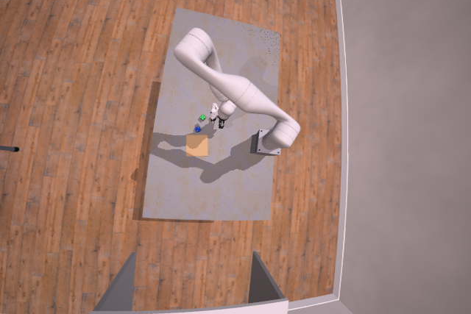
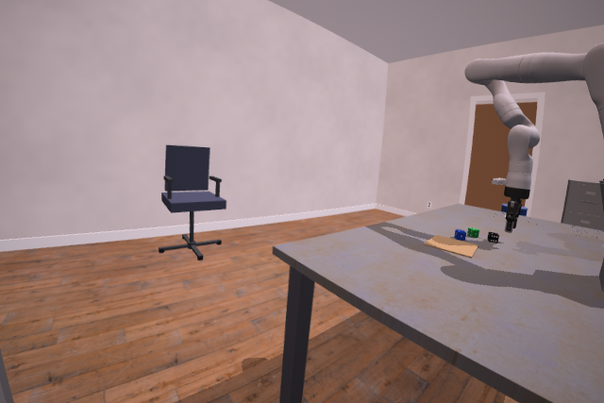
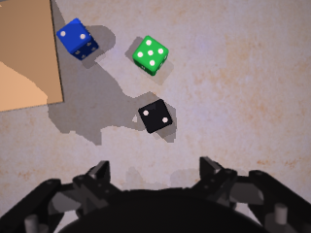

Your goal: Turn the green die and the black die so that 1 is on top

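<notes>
The black die (image 2: 493,237) (image 3: 155,116) lies on the table with 2 on top. The green die (image 1: 202,117) (image 2: 473,232) (image 3: 150,54) lies on the table with 5 on top. The blue die (image 1: 197,129) (image 2: 460,234) (image 3: 77,38) shows 2 on top and lies just off the edge of the mat. The orange mat (image 1: 201,147) (image 2: 451,246) (image 3: 24,58) lies flat, with no die on it. My gripper (image 2: 509,229) (image 3: 155,168) is open and empty above the table, with the black die ahead of its fingers in the wrist view.
The grey table (image 1: 205,200) (image 2: 390,286) carries the arm's base (image 1: 261,147) on the right in the top view. The green die stands between the blue and black dice, with gaps around it. The arm's shadow crosses part of the mat.
</notes>
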Controlling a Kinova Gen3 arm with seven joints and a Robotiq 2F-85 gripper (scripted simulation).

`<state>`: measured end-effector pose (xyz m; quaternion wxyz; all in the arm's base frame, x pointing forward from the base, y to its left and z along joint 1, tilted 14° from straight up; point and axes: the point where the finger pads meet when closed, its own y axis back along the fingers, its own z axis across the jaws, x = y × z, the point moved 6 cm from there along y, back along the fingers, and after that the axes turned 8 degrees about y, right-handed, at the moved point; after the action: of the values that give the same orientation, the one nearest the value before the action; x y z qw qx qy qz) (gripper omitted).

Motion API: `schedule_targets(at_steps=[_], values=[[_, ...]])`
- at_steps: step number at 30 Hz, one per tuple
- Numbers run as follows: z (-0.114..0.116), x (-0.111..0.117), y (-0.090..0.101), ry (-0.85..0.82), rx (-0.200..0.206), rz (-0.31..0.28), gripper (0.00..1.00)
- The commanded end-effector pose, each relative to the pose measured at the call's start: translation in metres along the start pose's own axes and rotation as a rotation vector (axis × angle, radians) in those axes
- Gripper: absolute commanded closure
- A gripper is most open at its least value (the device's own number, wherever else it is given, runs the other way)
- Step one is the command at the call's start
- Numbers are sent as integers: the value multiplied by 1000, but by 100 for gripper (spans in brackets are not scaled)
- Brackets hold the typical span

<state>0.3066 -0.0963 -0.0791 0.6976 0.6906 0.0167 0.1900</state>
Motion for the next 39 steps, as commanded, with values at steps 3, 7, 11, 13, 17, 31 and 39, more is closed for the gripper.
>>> schedule_targets(at_steps=[3, 7, 11, 13, 17, 31, 39], values=[[0, 0, 0, 0, -1, 1, 0], [0, 0, 0, 0, -1, 1, 0], [0, 0, 0, 0, -1, 1, 0], [0, 1, 0, 0, -1, 1, 0], [1, 3, 0, 0, -1, 1, 0], [5, 53, 0, 0, -1, 1, 0], [7, 68, 0, 0, -1, 1, 0]])
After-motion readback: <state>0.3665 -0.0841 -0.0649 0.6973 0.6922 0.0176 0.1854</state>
